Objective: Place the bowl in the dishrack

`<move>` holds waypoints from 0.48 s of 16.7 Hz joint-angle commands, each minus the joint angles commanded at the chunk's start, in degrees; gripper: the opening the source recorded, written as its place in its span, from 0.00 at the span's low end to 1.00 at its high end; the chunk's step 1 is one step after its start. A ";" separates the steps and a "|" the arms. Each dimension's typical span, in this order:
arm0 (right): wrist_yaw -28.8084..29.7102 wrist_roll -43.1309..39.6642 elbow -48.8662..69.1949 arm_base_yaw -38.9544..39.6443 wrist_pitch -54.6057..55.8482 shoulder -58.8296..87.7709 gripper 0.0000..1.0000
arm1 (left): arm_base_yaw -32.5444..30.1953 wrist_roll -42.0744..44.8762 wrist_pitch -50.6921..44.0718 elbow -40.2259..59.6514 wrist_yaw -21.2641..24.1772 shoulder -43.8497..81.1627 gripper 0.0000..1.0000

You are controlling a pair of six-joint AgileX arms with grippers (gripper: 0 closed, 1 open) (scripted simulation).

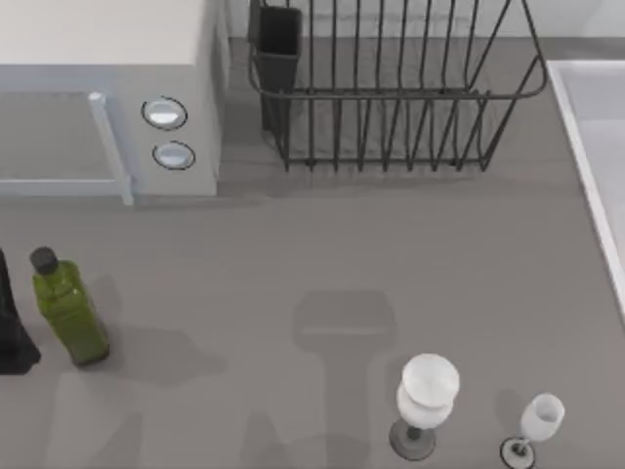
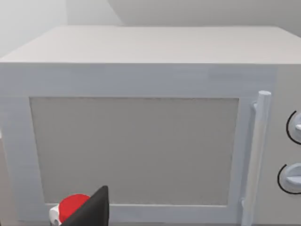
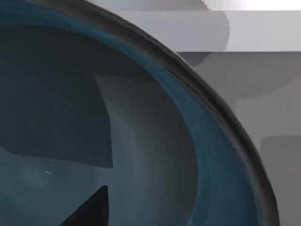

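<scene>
Holding the bowl (image 3: 155,155) very close under the right wrist camera, apparently mid-carry and off the desk (image 1: 322,264). Judging next: bringing it over the dishrack (image 1: 391,98) at the desk's far side, lowering between upright bars, steering away from the black utensil cup (image 1: 278,49). Right tool's spread impossible to tell. Left arm facing the microwave (image 2: 141,117).
</scene>
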 joint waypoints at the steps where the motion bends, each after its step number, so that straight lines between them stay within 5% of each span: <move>1: 0.00 0.02 -0.53 0.01 0.72 0.33 1.00 | 0.00 0.00 0.00 0.00 0.00 0.00 1.00; 5: 0.00 0.02 -0.64 0.02 0.85 0.38 1.00 | 0.00 0.00 0.00 0.00 0.00 0.00 1.00; 8: 0.00 0.02 -0.64 0.02 0.85 0.38 0.77 | 0.00 0.00 0.00 0.00 0.00 0.00 1.00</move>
